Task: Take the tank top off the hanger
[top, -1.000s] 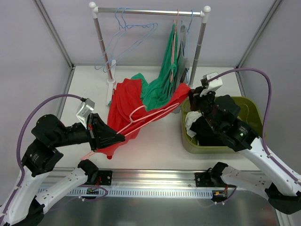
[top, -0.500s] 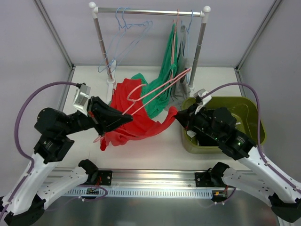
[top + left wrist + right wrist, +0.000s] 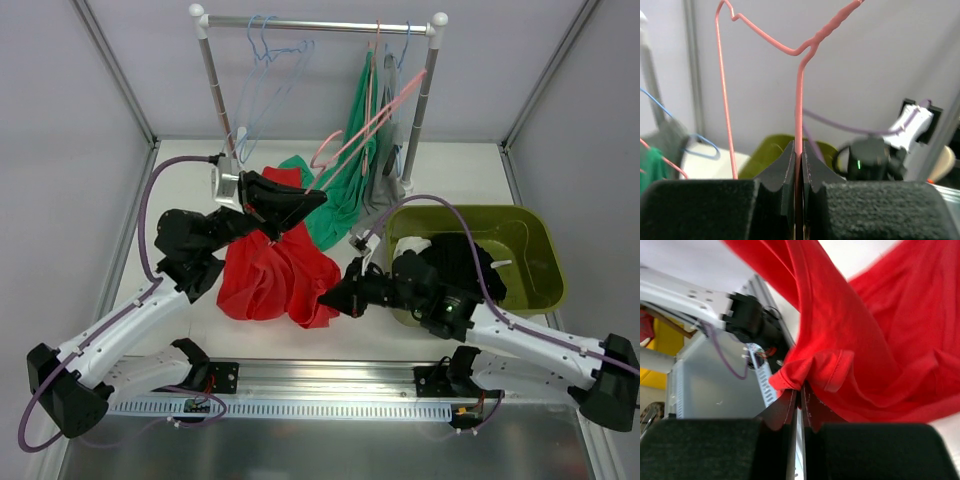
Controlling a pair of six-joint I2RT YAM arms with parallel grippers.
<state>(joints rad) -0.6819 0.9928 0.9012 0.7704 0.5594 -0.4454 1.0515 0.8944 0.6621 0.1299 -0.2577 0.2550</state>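
Two grips hold: left claw [image 3: 799,152] pinches the hanger [image 3: 799,100], right claw [image 3: 800,395] the top [image 3: 850,330]; draw them apart steadily.

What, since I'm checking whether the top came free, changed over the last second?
The left gripper carried the pink hanger up toward the rail, now bare. The right gripper, clamped on the red tank top, dragged it leftward off the hanger onto the table. Green garment, bin unchanged.

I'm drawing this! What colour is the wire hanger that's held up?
Pink wire hanger, clearest in left wrist view.
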